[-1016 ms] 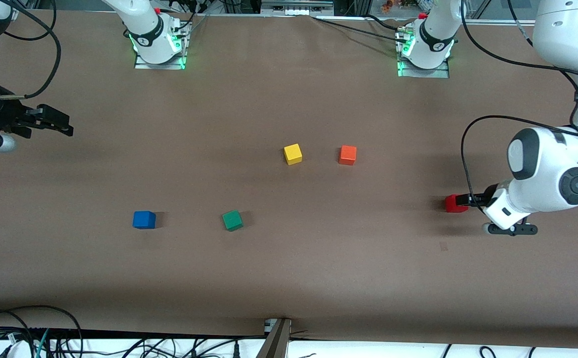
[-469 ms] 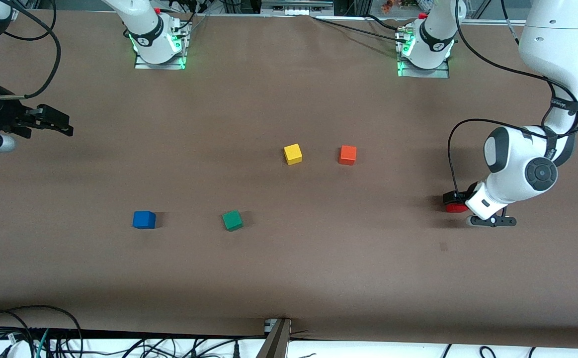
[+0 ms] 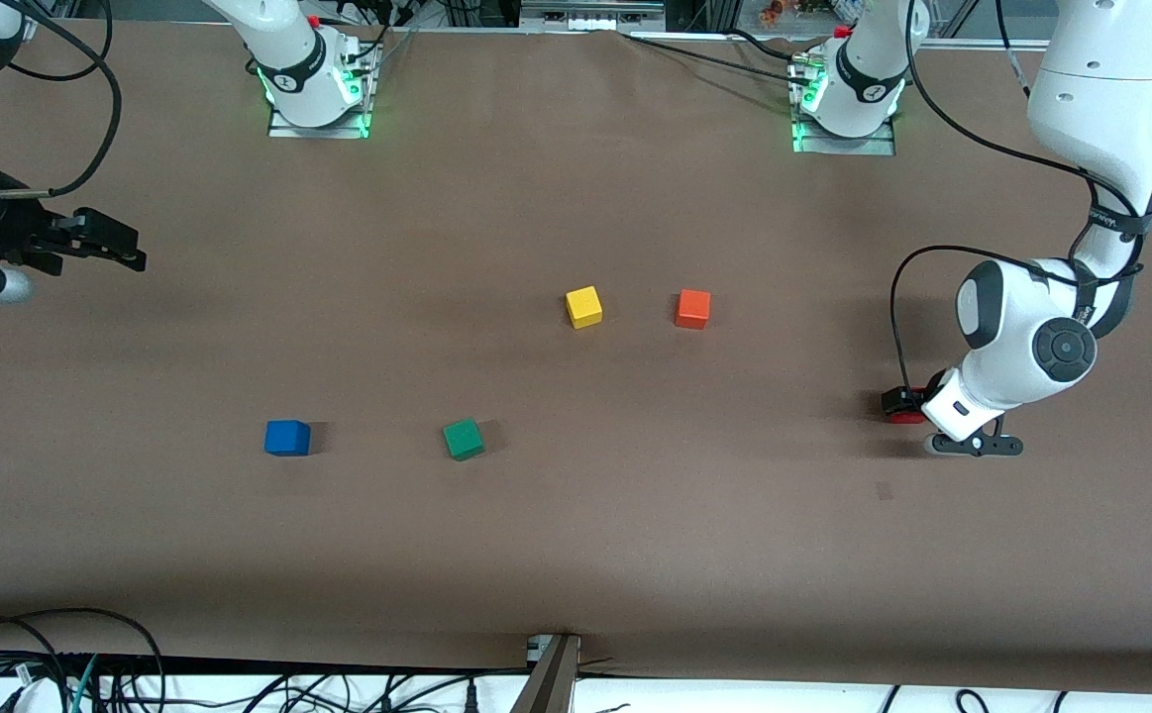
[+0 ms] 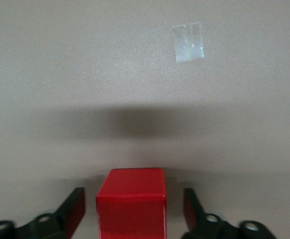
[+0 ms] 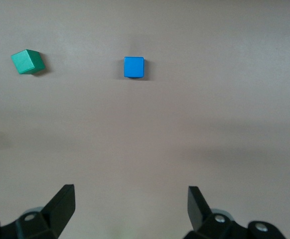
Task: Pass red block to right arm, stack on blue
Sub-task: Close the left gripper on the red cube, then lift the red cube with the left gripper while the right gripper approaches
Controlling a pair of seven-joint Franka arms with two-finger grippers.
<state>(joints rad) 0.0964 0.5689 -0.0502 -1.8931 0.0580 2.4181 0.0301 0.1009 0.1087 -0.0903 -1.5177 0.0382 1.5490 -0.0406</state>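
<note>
Straddling red block [image 4: 130, 201], left pincer [image 4: 130, 211] seen part-open, gaps either side. Grasp step; closure, lift needed next. Right pincer [image 5: 130, 209] held wide, waiting.

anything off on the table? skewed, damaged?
Nothing damaged. The green and yellow cubes sit rotated against the square-set blue cube. A small tape patch is stuck to the table near the red block.

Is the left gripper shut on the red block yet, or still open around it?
Open. The left gripper straddles the red block on the table, with gaps showing between both fingers and its sides.
</note>
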